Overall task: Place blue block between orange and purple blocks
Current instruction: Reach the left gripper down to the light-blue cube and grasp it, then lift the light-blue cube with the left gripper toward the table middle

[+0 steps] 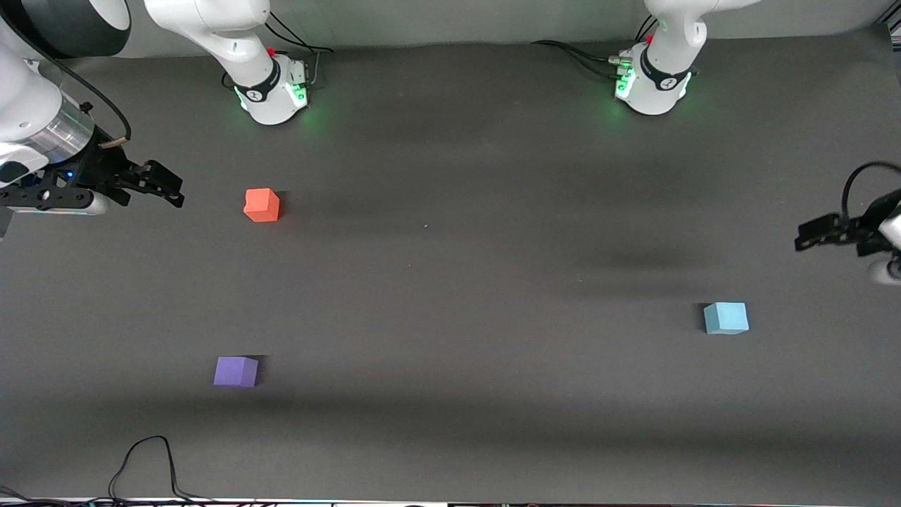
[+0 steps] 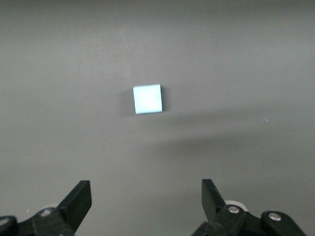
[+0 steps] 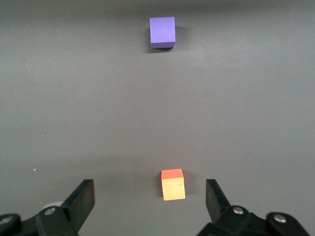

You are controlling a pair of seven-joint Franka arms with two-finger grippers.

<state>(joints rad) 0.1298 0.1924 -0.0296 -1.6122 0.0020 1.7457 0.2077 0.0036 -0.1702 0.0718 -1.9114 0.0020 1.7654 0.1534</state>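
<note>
A wide dark grey table [image 1: 450, 282] fills the room, with 2 white arms based along one long edge. Each arm is raised over its own end of the table, the right one waiting and the left one moving.

The right gripper [image 1: 172, 189] hangs over the right arm's end, its 2 black fingers [image 3: 81, 199] spread fully apart and holding nothing. The left gripper [image 1: 809, 234] hangs over the left arm's end, fingers [image 2: 78, 199] likewise spread wide and empty.

3 small matte cubes of like size lie on the table, all well apart. The orange block [image 1: 262, 205] sits toward the right arm's end, near the right gripper. The purple block [image 1: 236, 371] lies at that same end, nearer the front camera than the orange one, with bare table between the 2. The blue block [image 1: 726, 317] rests alone toward the left arm's end, near the left gripper and untouched.

A thin black cable [image 1: 144, 461] loops at the table's edge nearest the front camera.
</note>
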